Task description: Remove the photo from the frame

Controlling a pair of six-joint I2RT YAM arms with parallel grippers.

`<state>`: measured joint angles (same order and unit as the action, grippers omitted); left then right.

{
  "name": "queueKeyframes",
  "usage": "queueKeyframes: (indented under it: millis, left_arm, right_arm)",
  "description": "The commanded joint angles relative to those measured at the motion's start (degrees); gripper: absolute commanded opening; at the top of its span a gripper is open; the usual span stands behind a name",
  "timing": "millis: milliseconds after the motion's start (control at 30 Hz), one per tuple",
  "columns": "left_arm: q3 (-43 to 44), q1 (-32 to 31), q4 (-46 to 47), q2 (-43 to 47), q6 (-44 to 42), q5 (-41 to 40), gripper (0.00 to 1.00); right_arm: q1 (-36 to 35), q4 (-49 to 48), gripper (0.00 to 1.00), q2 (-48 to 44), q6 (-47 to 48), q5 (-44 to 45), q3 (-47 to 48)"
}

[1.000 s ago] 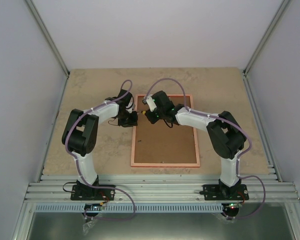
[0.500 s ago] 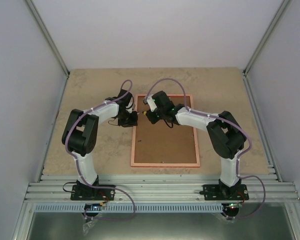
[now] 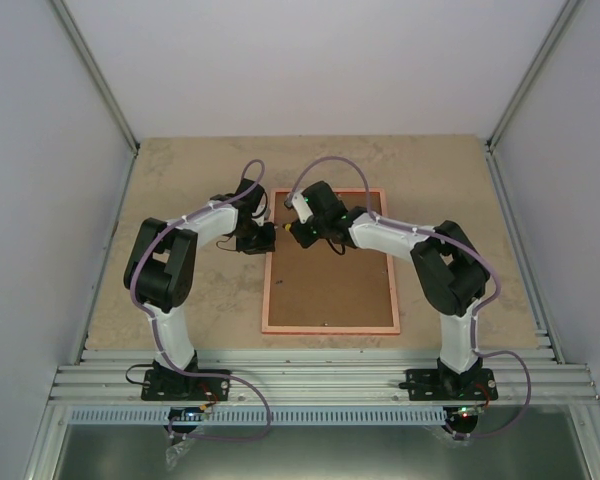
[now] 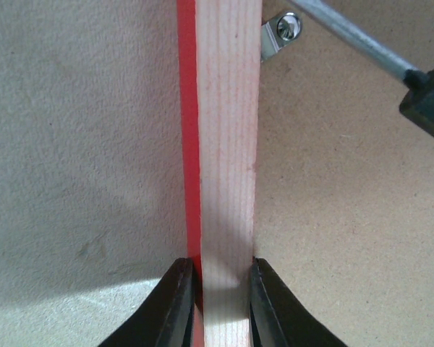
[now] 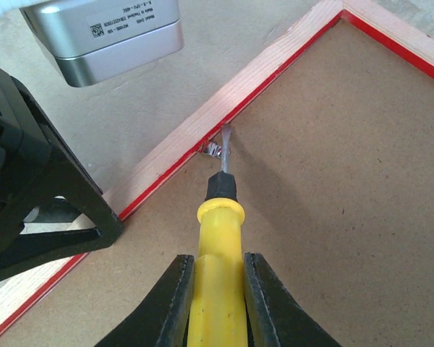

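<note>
The frame point(image 3: 330, 328) lies face down on the table, its pale wooden back rail point(image 4: 228, 144) edged in red. A brown backing board point(image 3: 330, 285) fills it, so the photo is hidden. My left gripper point(image 4: 220, 271) is shut on the frame's left rail, one finger on each side. My right gripper point(image 5: 218, 264) is shut on a yellow-handled screwdriver point(image 5: 218, 246). The screwdriver's tip rests at a small metal clip point(image 5: 215, 150) on the inner edge of that rail. In the left wrist view the same clip point(image 4: 282, 32) and the screwdriver shaft point(image 4: 347, 40) show just ahead.
The beige tabletop point(image 3: 180, 300) surrounds the frame, with grey walls on three sides. The left arm's black gripper body point(image 5: 36, 210) and its silver wrist camera point(image 5: 108, 32) sit close to the screwdriver's left. Both arms meet near the frame's far-left corner point(image 3: 277, 195).
</note>
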<state>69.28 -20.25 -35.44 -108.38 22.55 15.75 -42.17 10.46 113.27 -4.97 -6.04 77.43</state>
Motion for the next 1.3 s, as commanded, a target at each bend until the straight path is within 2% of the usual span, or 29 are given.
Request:
queueKeyframes:
  millis: [0, 733, 1267]
  left_arm:
    - [0.8, 0.1, -0.7, -1.0, -0.5, 0.4, 0.18]
    - [0.9, 0.1, -1.0, -1.0, -0.5, -0.4, 0.18]
    - [0.9, 0.1, -1.2, -0.8, -0.6, -0.8, 0.18]
  right_arm:
    - [-0.1, 2.9, 0.01, 1.4, 1.4, -1.9, 1.5]
    - [-1.3, 13.3, 0.01, 0.1, 4.6, -5.2, 3.2]
    - [-1.2, 15.7, 0.01, -2.9, 5.6, 2.4, 1.0]
